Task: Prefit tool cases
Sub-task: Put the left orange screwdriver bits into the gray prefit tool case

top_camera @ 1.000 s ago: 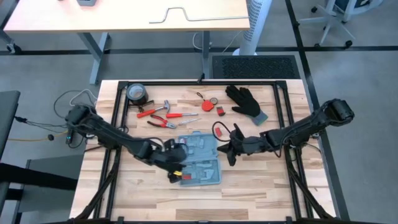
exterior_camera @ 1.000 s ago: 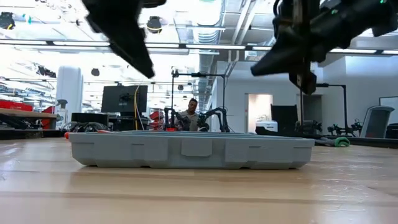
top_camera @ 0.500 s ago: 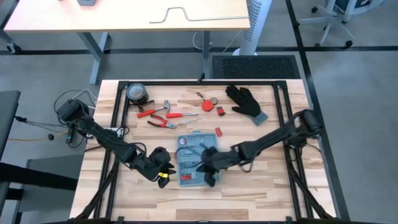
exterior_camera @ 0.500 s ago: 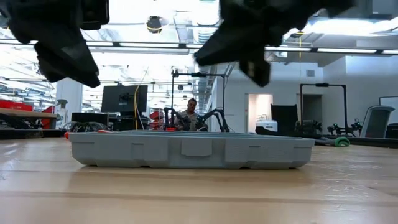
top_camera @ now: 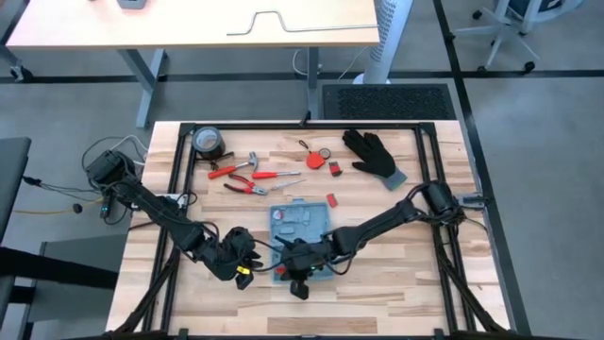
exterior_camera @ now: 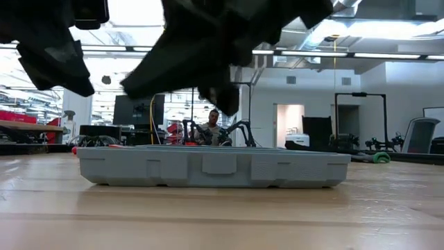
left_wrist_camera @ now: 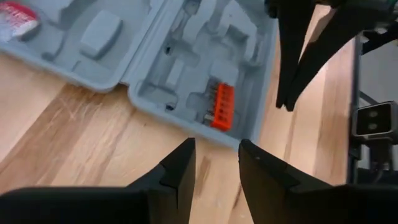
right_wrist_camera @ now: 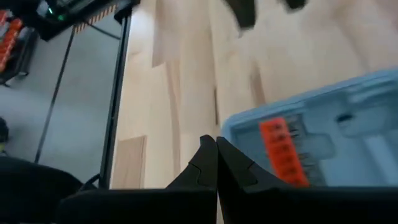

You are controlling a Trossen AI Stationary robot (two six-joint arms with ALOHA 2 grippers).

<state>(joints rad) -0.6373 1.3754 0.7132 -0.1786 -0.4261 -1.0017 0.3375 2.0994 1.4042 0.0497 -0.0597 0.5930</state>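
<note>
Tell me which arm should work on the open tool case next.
Right, probably. The right gripper hangs at the near edge of the open tool case, its fingers together, near the orange bit strip. The left gripper, fingers apart, sits off the case's side over bare table.

The open tool case point(top_camera: 300, 236) lies mid-tabletop point(top_camera: 396, 283). At its near edge the right pincer point(top_camera: 299, 288) and, just beside its left corner, the left pincer point(top_camera: 247, 267) crowd the approach. Beyond the case, pliers point(top_camera: 247, 187) and a glove point(top_camera: 373, 154) lie clear of it; bare wood lies right of it.
</note>
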